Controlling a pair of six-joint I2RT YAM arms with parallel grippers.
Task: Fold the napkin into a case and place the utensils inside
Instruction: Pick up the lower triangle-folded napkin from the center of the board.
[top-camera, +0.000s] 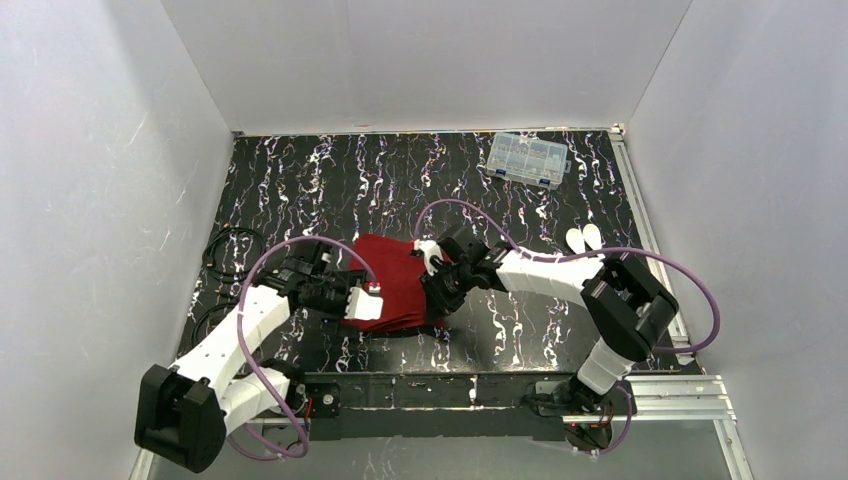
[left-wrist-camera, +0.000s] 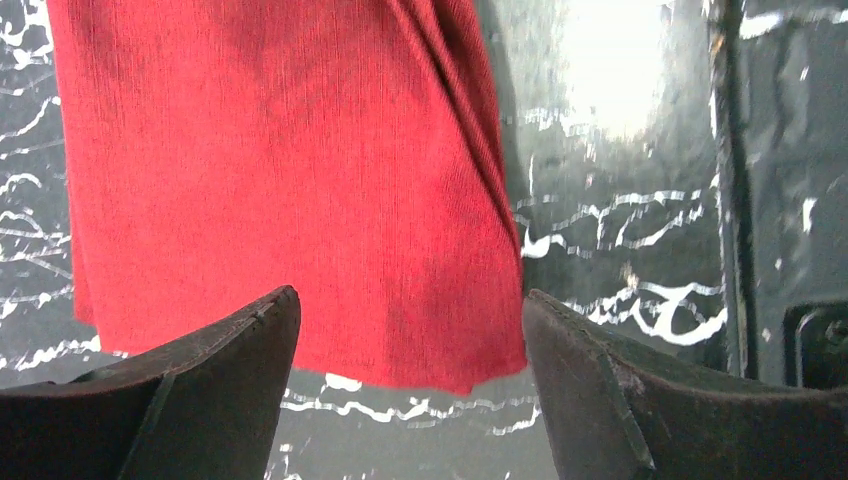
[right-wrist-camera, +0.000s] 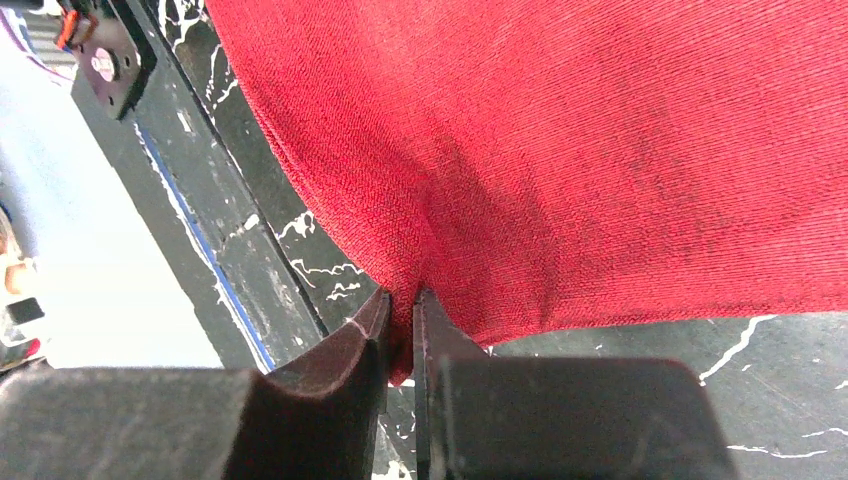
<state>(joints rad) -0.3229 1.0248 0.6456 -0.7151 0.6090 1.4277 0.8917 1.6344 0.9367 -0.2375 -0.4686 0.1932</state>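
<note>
Overhead view: you see the napkin (top-camera: 392, 283) lying on the black marbled table (top-camera: 300, 180), roughly midway across it and towards the near edge. The cloth is gathered into a compact, uneven oblong rather than spread flat. Your left gripper (top-camera: 366, 304) sits at the napkin's left near corner and your right gripper (top-camera: 440, 278) at its right edge, so the cloth lies between the two tools. The utensils (top-camera: 584, 238), two small white pieces lying side by side, rest on the table well to the right of the napkin, near the right rail. A clear compartment box (top-camera: 527, 160) stands farther back, near the rear wall. Left wrist view: your left gripper (left-wrist-camera: 408, 335) has its jaws spread wide. The lower hem of the napkin (left-wrist-camera: 290, 180) hangs in the gap between the two dark fingers (left-wrist-camera: 225, 360) without being pressed by either, and a raised fold runs down the cloth's right side. Right wrist view: your right gripper (right-wrist-camera: 402, 335) has its jaws drawn nearly together, pinching a small tuck of the napkin (right-wrist-camera: 600, 150) at its edge. The fabric puckers upward from the pinch point and fans out over the upper part of the view. The dark table and a strip of the frame rail show beside it on the left.
</note>
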